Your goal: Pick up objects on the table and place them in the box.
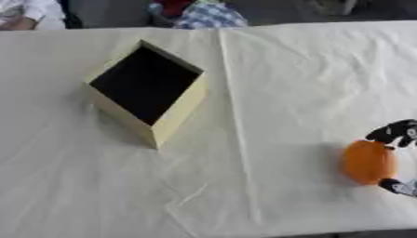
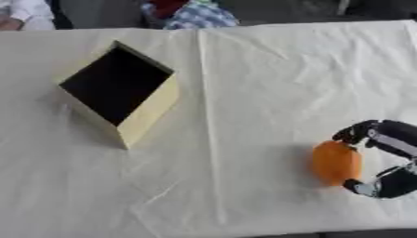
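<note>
Right hand (image 2: 383,158) curls round the orange ball (image 2: 335,162) near the table's (image 2: 260,83) right edge, fingers above, thumb below. The box (image 2: 151,109) sits well apart, toward the far left. The risk is that the round ball rolls out of that curl as it lifts.

Both eyes look steeply down from the head, sharing nearly the whole worktop (image 1: 285,69); right view sits slightly offset.

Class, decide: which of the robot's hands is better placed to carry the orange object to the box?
Right. The right hand already curls round the orange object; the left hand shows in neither view. The box stands open.
</note>
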`<action>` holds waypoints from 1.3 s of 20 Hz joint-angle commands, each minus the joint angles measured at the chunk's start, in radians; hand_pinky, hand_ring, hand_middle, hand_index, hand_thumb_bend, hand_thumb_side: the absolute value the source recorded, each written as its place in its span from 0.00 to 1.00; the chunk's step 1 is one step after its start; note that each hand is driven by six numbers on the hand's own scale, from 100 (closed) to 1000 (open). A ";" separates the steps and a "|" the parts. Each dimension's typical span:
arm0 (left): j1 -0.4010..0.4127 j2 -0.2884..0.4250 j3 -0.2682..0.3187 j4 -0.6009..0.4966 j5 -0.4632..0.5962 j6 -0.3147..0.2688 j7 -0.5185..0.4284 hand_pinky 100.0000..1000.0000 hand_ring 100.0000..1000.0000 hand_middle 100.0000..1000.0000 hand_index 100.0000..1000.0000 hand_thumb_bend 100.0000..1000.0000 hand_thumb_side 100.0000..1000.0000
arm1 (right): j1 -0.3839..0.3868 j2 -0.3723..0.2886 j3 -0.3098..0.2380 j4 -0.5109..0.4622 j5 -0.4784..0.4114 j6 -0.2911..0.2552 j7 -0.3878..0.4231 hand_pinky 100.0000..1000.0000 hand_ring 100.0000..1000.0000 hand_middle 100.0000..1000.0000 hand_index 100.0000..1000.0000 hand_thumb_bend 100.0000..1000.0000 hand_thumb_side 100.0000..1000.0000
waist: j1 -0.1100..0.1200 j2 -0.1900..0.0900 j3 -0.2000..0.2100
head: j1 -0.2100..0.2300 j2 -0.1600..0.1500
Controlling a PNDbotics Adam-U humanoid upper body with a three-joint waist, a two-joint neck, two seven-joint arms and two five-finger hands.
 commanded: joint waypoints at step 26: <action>-0.013 -0.002 0.003 -0.019 0.000 0.008 -0.012 0.67 0.75 0.76 0.70 0.00 0.75 | -0.081 -0.036 0.032 -0.015 0.112 0.035 -0.268 0.25 0.48 0.40 0.57 0.01 0.00 | -0.004 -0.010 0.008 | -0.011 -0.008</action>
